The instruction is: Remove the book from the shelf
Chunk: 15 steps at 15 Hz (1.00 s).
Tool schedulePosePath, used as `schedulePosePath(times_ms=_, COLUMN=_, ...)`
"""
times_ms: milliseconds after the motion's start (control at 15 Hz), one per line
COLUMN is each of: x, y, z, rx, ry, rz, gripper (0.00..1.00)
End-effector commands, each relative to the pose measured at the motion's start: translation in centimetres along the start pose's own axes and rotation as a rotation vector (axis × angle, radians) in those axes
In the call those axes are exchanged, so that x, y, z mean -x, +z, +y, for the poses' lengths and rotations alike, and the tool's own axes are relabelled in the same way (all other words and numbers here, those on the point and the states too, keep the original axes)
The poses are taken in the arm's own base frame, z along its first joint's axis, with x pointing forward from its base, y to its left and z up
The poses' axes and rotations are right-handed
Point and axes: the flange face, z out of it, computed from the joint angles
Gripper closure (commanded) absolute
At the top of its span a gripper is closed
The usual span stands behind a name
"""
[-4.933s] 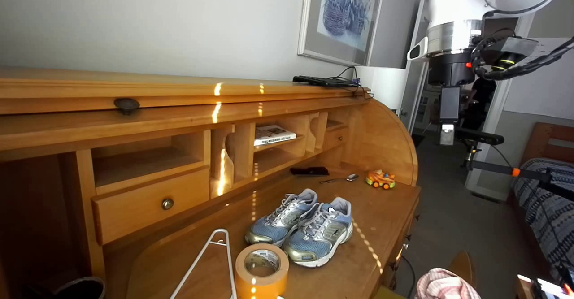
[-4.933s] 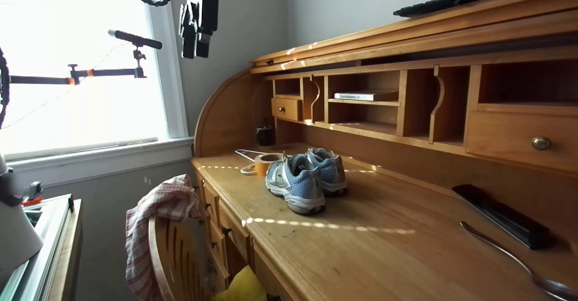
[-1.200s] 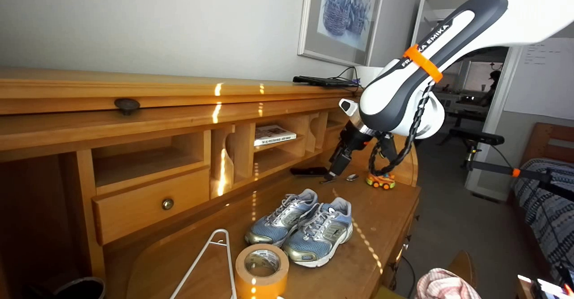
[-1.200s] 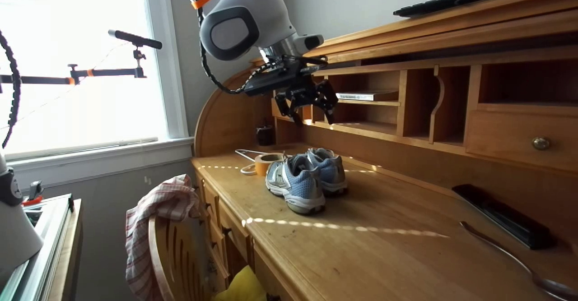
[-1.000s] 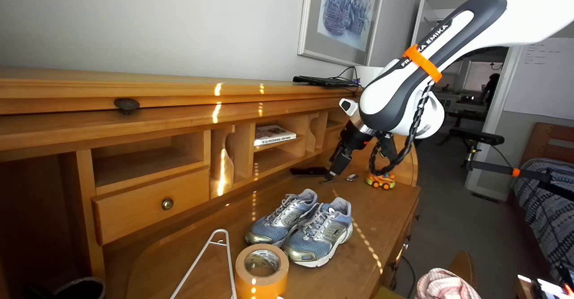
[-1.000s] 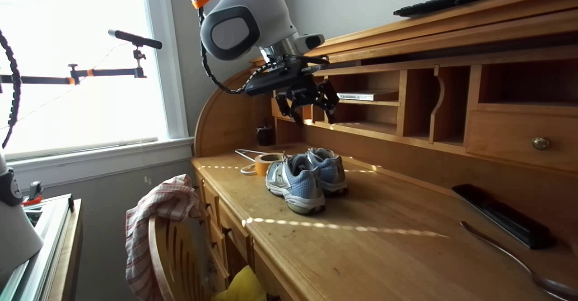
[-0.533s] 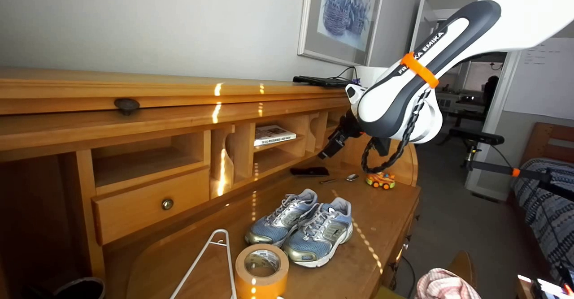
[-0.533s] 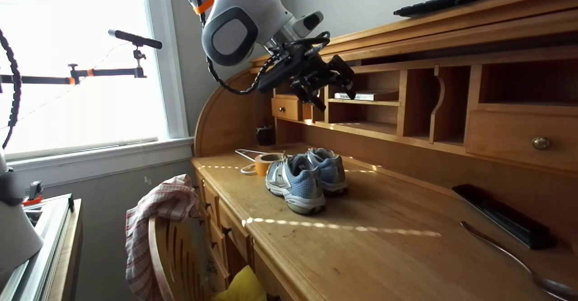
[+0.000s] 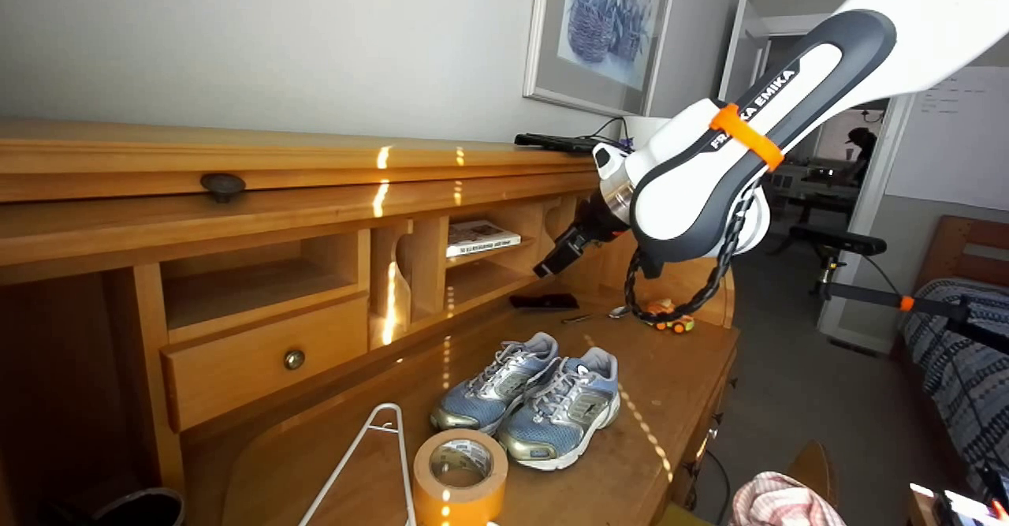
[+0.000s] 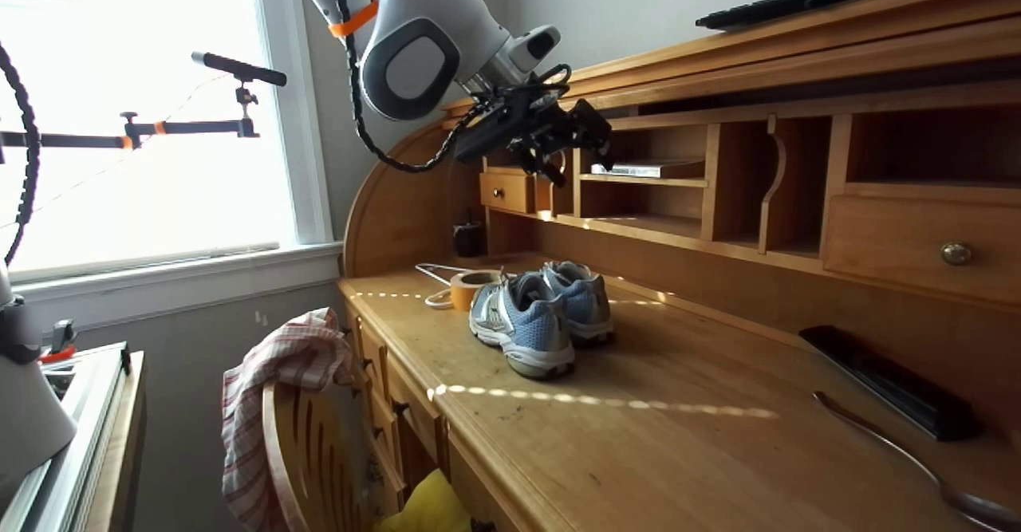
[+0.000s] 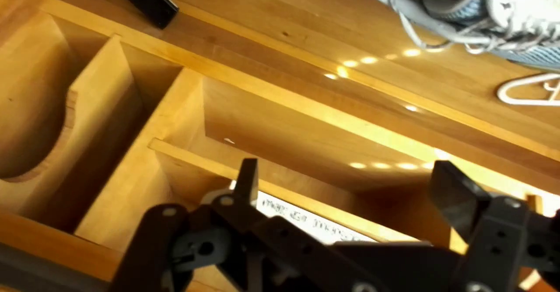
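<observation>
Claw (image 11: 345, 174) inspected: fingers (image 11: 457, 195) spread wide apart, nothing in my hold. I have it poised in front of the shelf (image 10: 678, 183), tilted downward and in toward it. No contact with the book (image 9: 482, 240) is evident to me; exact depth cannot be certified from these views. Step in hand, by my judgement: the approach, with the grasp not yet made.

The book lies flat on top of the shelf, lettered spine facing outward. Next move, as I assess it: bring the fingertips level with that spine, just above the shelf's edge, advance, then close. Finding to note: my fingers are set apart roughly along the spine rather than across its thickness, so a roll of the claw appears called for, with care not to bite the shelf's edge instead.

Further out, below and forward of the shelf, a pair of shoes (image 10: 534, 329) and a tape roll (image 9: 465, 498) rest on the desktop (image 10: 678, 468); neither, I judge, obstructs a straight withdrawal. A dark oblong item (image 10: 892, 384) lies lower than the shelf too.
</observation>
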Motion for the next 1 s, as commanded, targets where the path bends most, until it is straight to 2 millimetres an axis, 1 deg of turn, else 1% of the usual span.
schedulePosePath(times_ms=0, x=-1.5, y=0.0, z=-2.5, rx=-0.061, ry=0.026, rz=0.043, gripper=0.0)
schedulePosePath(times_ms=67, x=-1.8, y=0.1, z=-3.2, rx=-0.083, ry=0.033, rz=0.055, gripper=0.0)
schedulePosePath(times_ms=133, x=-1.8, y=0.3, z=-3.4, rx=-0.091, ry=0.043, rz=0.062, gripper=0.0)
schedulePosePath(times_ms=200, x=-1.4, y=0.5, z=-3.1, rx=-0.086, ry=0.055, rz=0.065, gripper=0.0)
schedulePosePath(times_ms=267, x=-2.0, y=-0.1, z=-3.7, rx=-0.089, ry=0.03, rz=0.048, gripper=0.0)
schedulePosePath(times_ms=533, x=-1.5, y=0.2, z=-3.0, rx=-0.083, ry=0.046, rz=0.05, gripper=0.0)
schedulePosePath(times_ms=933, x=-1.6, y=0.2, z=-3.1, rx=-0.085, ry=0.046, rz=0.052, gripper=0.0)
